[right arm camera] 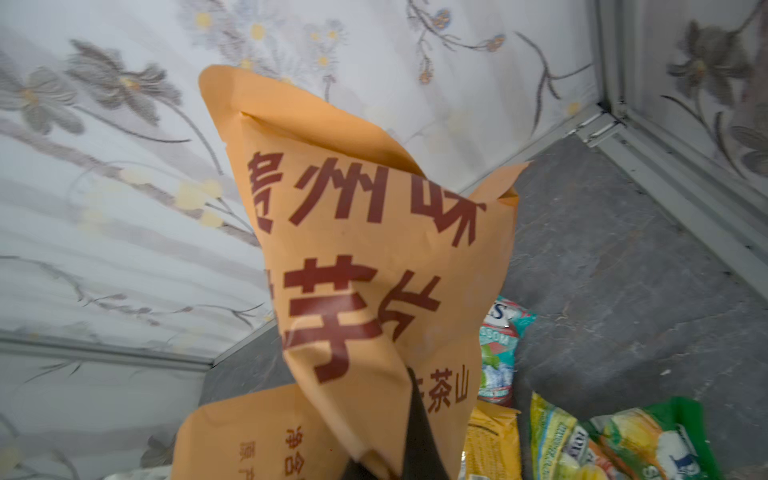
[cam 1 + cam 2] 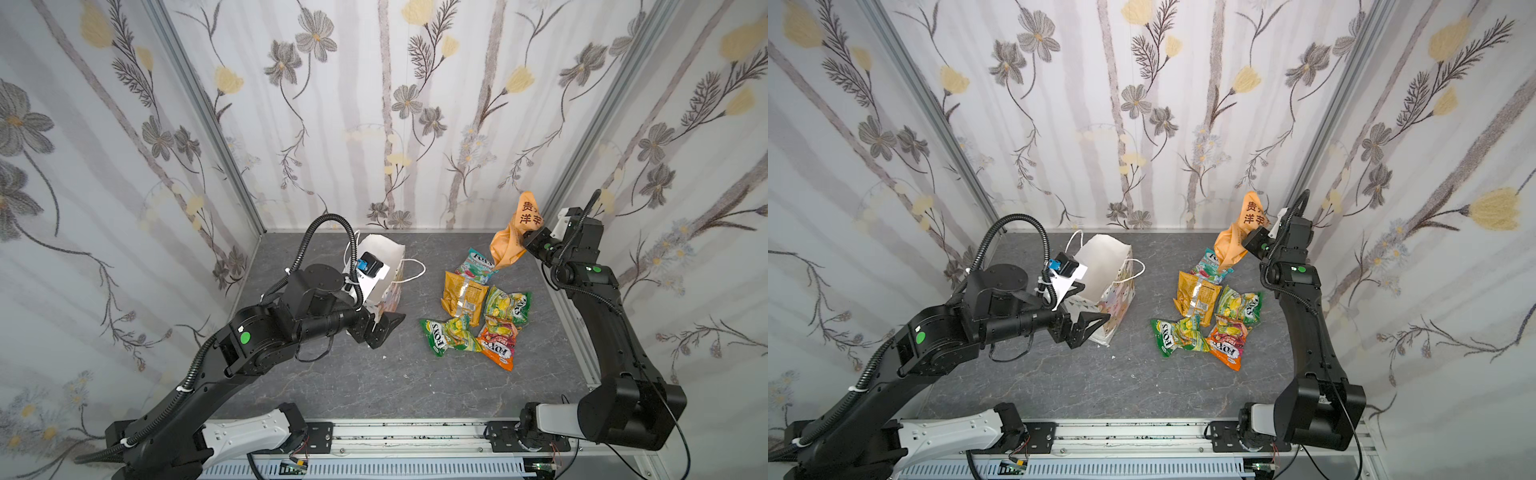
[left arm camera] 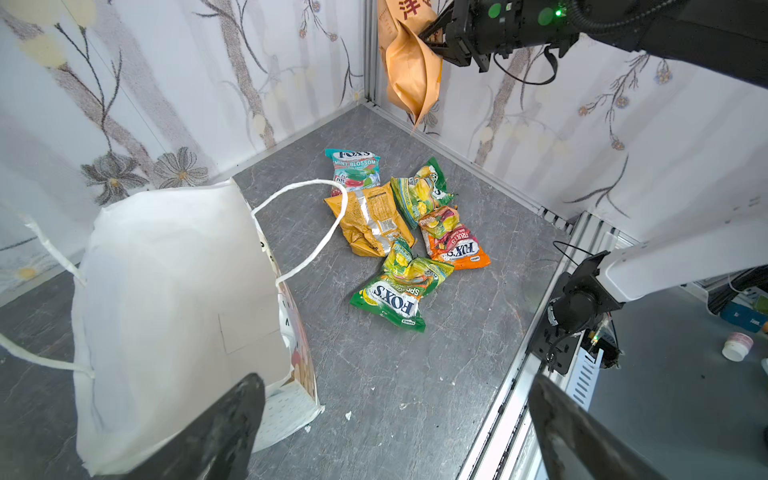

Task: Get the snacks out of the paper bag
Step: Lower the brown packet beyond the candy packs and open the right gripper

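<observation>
A: Bright, diffuse light; only faint soft shadows under the snacks on the grey tabletop.
B: Foil glints slightly. Wide-angle stretch pulls the wallpaper at the top views' edges; the orange pouch looks soft close up.

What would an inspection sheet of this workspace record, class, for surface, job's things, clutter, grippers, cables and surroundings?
Surface: grey marbled table.
Job's things: paper bag upright, open; five snack packets lying beside it; orange pouch in the air.
Clutter: small white scraps by the bag.
Grippers: left gripper open at the bag's base; right gripper shut on the orange pouch.
Cables: black corrugated hose along each arm.
Surroundings: floral walls; aluminium rail in front.
</observation>
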Tool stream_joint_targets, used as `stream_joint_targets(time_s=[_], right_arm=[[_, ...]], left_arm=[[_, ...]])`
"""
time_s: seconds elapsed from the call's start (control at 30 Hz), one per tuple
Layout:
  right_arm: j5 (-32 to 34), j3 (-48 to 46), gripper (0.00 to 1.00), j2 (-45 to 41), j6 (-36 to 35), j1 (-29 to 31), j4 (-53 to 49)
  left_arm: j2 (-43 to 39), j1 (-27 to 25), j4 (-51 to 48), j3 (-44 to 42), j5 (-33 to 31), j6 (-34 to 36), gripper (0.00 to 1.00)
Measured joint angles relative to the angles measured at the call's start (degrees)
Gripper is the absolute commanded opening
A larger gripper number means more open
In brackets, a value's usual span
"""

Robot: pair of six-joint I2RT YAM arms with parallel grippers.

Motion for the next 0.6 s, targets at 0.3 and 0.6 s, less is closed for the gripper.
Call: stream_joint_targets(time_s=[0.3, 0.6], right_arm=[[14.0, 14.9, 0.0, 21.4, -4.9, -2.7, -7.4], [20.7, 30.9, 0.1, 40.2, -9.0, -2.2, -17.0]], left_arm=[[-7.0, -2.4, 0.0, -8.6, -6.5, 0.0, 1.0], [-13.6, -2.4, 3.2, -16.5, -13.6, 0.0, 1.0]])
